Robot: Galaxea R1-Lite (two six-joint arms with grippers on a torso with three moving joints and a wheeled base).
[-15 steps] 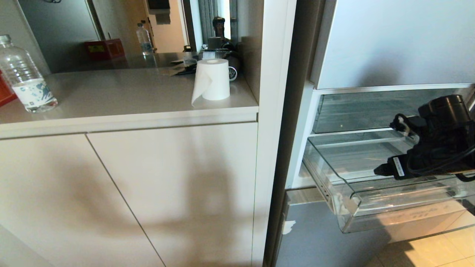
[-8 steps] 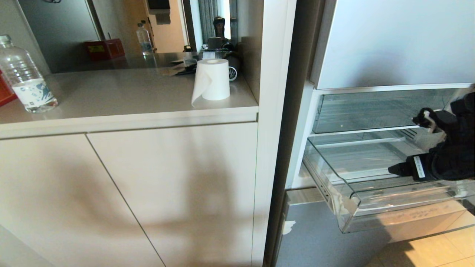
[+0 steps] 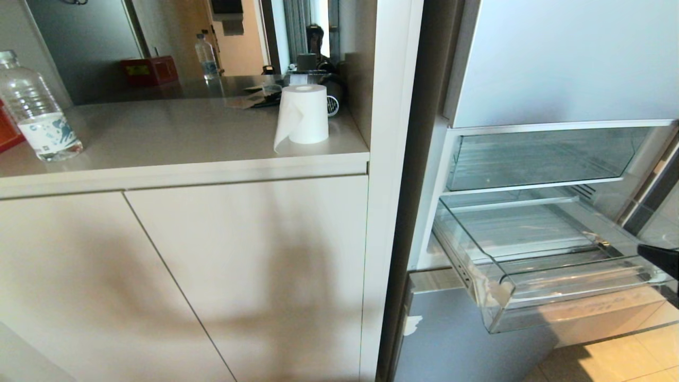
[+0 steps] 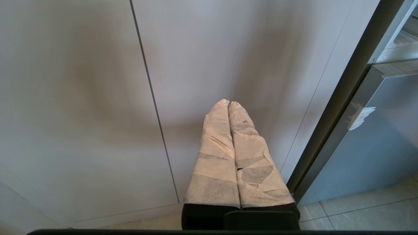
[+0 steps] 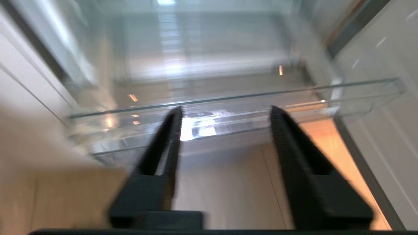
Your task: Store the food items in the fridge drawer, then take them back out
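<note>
In front of the pulled-out drawer (image 3: 551,254), your right gripper (image 5: 225,114) hangs with jaws apart, empty (left gripper (image 4: 229,107) clenched, parked). No food shows anywhere, so you need to find it next.

Right end effector (image 5: 225,112) spread empty (left end effector (image 4: 228,103) pressed closed).

A home kitchen: beige counter (image 3: 175,132) over plain cabinet doors (image 3: 244,276), beside an open fridge (image 3: 557,63).
</note>
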